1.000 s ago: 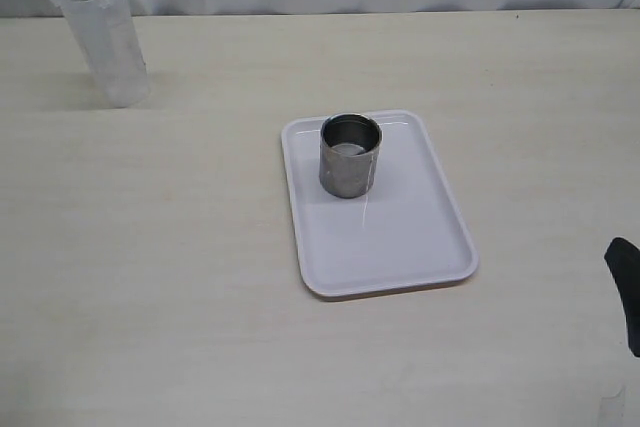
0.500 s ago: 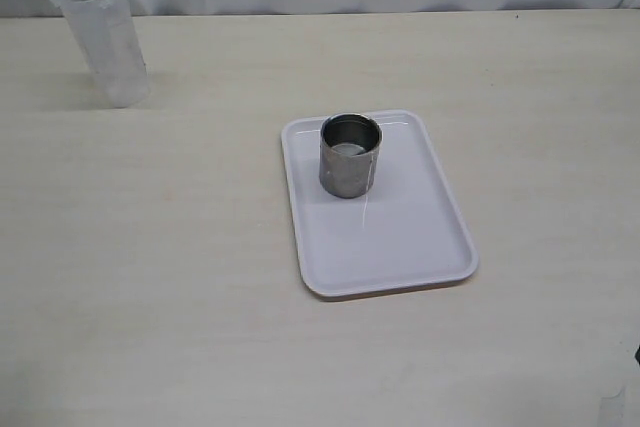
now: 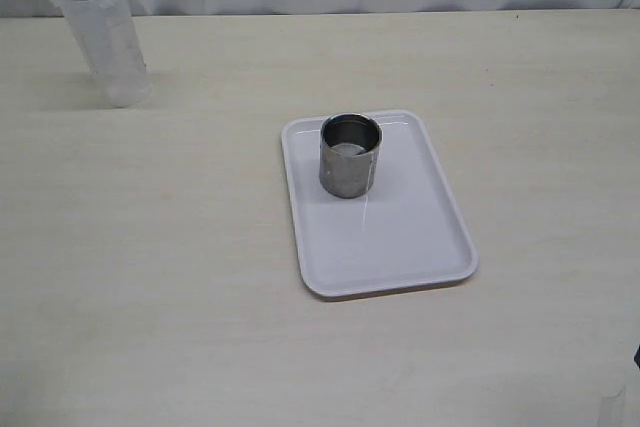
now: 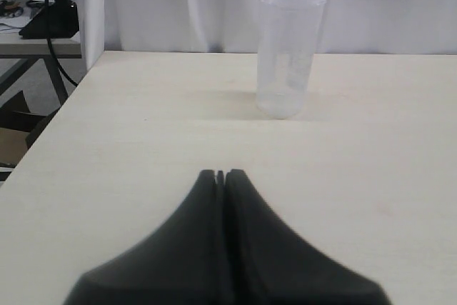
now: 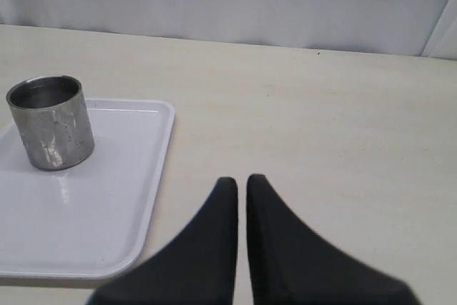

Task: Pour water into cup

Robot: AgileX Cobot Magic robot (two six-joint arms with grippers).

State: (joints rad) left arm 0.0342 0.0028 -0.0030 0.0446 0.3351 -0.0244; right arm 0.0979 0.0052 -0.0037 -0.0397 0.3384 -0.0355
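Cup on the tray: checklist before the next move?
1. The cup upright on the tray: ok.
2. The water in the cup, a pale pool at the bottom: ok.
3. The plastic beaker upright on the table, away from the tray: ok.
4. The beaker empty: cannot tell.
5. The left fingers shut, holding nothing: ok.
6. The right fingers shut, holding nothing: ok.

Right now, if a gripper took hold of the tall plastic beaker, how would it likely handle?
The beaker looks tall and narrow, so a push near its rim would probably tip it. Its thin translucent wall suggests it is light and might flex under a firm squeeze. No liquid level shows through it, so little weight likely steadies it.
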